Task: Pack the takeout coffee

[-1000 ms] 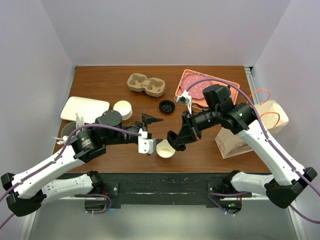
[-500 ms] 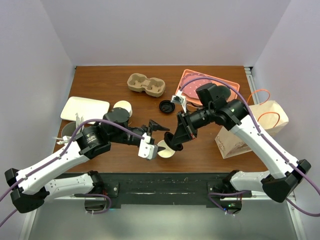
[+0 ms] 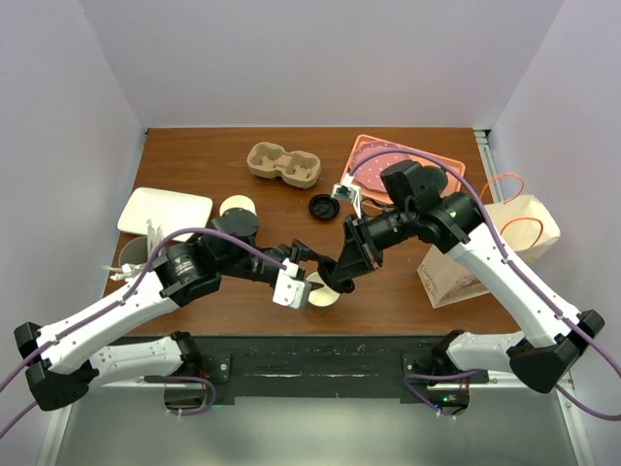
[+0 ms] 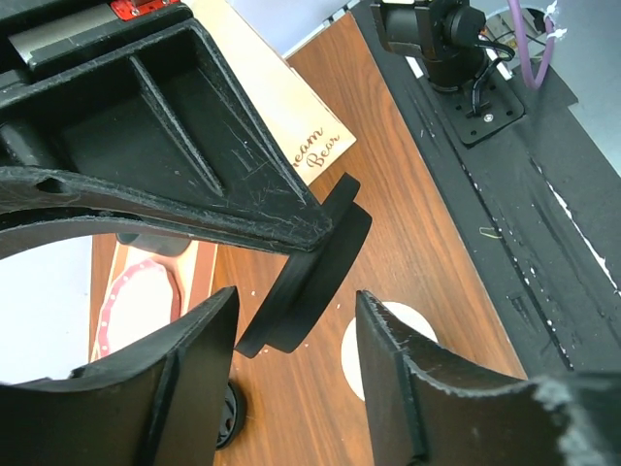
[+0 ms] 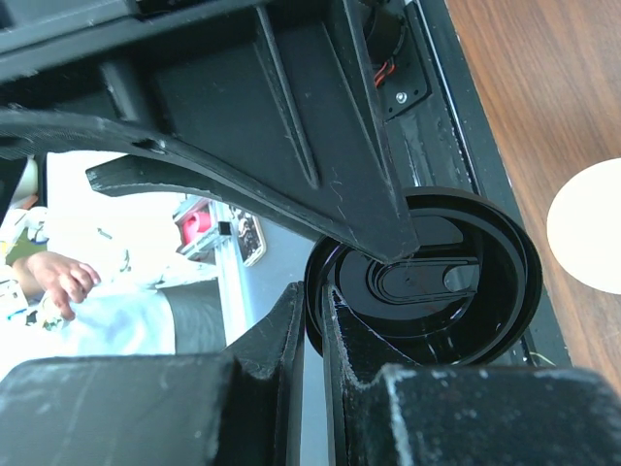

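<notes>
Top external view. The takeout coffee cup [image 3: 321, 296] stands lidless on the surface [image 3: 213, 160], directly under the tips of both grippers. Only part of its white mouth shows and its sides are hidden. The right gripper [image 5: 312, 303] is clamped on the rim of a black lid [image 5: 456, 282], holding it on edge well above the cup. The left gripper [image 4: 296, 306] has its fingers apart, and the held lid shows through the gap in the left wrist view; whether they touch cannot be made out.

- **Black lids:** two, the second lid [image 3: 323, 206] lying flat beyond the right gripper.
- **Beyond the left gripper:** one brown pulp carrier [image 3: 283, 165] with two wells.
- **Outward of the left gripper:** one stack of white cups [image 3: 238, 208] and one white tray [image 3: 163, 210].
- **Beyond and outward of the right gripper:** one pink tray [image 3: 388, 167] and one paper bag [image 3: 444, 280], both partly covered by its arm.
- **Under the left arm:** an object [image 3: 129, 254] too hidden to identify.
</notes>
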Robot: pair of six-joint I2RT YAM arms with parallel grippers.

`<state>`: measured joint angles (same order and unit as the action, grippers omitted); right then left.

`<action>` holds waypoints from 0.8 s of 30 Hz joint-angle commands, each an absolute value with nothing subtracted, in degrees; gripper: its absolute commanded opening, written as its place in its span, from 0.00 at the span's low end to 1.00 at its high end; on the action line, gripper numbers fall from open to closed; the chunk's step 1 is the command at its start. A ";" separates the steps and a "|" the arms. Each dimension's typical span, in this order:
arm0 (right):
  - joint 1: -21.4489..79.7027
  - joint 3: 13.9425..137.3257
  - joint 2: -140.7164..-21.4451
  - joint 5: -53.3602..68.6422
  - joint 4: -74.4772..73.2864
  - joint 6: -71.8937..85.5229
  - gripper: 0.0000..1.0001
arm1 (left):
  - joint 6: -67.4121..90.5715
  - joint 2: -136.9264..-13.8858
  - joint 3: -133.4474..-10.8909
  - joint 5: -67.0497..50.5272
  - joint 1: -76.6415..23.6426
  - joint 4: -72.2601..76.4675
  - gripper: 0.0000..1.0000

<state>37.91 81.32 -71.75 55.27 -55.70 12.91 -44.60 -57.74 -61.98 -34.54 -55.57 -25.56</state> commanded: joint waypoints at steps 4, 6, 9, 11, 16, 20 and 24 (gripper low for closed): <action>38.23 83.94 -70.40 56.95 -54.06 15.38 0.08 | -44.39 -55.81 -61.88 -36.74 -55.64 -23.73 0.44; 38.41 83.59 -69.96 56.95 -53.27 16.51 0.09 | -43.25 -55.28 -61.70 -36.65 -55.63 -23.29 0.36; 38.32 83.58 -69.17 56.95 -50.55 19.15 0.13 | -41.06 -54.84 -61.09 -36.30 -55.63 -22.33 0.26; 38.41 84.19 -68.65 56.26 -46.51 23.44 0.23 | -38.95 -53.97 -60.65 -36.12 -55.63 -21.19 0.23; 38.23 88.32 -67.33 46.44 -37.37 32.24 0.49 | -25.78 -51.68 -58.01 -32.18 -55.63 -14.78 0.16; 38.23 92.71 -66.27 31.94 -37.35 36.47 0.74 | -14.96 -52.20 -58.53 -25.50 -55.64 -12.92 0.15; 38.23 92.11 -62.41 13.84 -40.07 37.00 0.76 | -0.40 -54.84 -61.78 -15.40 -55.63 -14.41 0.14</action>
<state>38.24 90.43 -66.59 33.50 -40.29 33.12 -17.80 -52.66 -58.30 -25.89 -55.64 -16.86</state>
